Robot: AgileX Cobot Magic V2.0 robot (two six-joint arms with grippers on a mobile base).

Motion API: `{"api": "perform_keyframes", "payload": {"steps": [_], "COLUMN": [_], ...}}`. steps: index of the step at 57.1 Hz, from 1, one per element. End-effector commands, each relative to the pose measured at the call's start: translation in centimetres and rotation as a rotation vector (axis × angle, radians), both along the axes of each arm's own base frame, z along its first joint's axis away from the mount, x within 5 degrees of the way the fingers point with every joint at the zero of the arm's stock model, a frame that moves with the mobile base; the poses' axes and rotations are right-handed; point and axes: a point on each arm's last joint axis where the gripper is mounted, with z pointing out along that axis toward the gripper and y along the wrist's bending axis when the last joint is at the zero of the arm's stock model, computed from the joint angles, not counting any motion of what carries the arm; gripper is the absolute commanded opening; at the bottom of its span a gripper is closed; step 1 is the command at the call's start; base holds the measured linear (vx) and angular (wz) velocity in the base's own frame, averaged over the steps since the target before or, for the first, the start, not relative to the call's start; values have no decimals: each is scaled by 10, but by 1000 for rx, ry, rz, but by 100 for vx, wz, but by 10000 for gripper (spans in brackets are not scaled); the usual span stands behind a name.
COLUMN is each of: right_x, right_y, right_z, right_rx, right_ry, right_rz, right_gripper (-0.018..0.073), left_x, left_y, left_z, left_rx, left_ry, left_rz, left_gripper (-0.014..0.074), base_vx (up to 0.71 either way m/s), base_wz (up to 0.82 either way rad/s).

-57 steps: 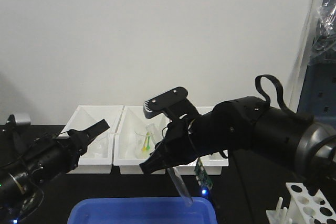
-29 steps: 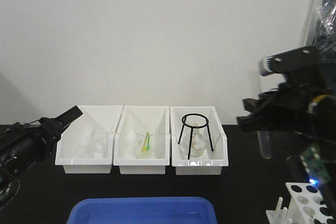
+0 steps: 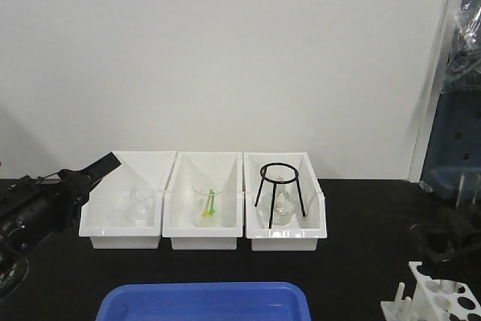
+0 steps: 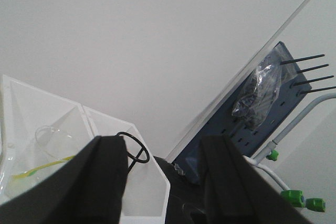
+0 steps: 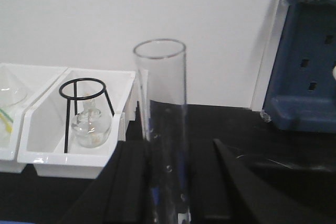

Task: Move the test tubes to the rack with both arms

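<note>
At the far left of the front view, the left black robot arm (image 3: 37,212) hangs over the dark tabletop beside the three white rectangular plastic bins (image 3: 204,240). In its wrist view the left gripper (image 4: 164,177) stands wide, with nothing between its two black fingers (image 4: 102,177).

Below the bins lies a blue plastic tray (image 3: 203,302), cut off by the bottom edge.

At the right, the slim clear glass test tube (image 5: 160,124) stands upright, clamped between the black fingers (image 5: 126,187) of the right gripper (image 5: 169,192). Its open round rim is at the top, and its walls are see-through, with a few small specks. From the front it is only a faint pale column above the dark gripper.

The small white plastic rack (image 3: 440,298) with round holes sits just below in the bottom right corner, partly out of frame. The tube's lower end is hidden, so I cannot tell whether it has reached a hole.
</note>
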Motion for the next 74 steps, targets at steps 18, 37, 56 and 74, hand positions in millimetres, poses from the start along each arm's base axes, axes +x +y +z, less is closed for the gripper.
{"api": "perform_keyframes", "payload": {"steps": [18,37,56,74], "right_x": [-10,0,5,-6], "right_y": [-13,-12,-13,-13], "right_z": [3,-11,-29,-43], "right_rx": [1,-16,2,26], "right_ry": [-185,-123,-122,-146], "right_rz": [-125,-121,-139,-131], "right_gripper": [-9,-9,-9,-9], "left_x": [-5,-5,-5,-5], "left_y": [0,0,0,0], "left_z": [28,28,28,28], "left_rx": [-56,-56,-56,-56], "left_ry": [-126,-126,-125,-125], "left_rz": [-18,-18,-17,-17], "left_gripper": [456,456,456,456], "base_vx": [0,0,0,0], "base_wz": [0,0,0,0]}}
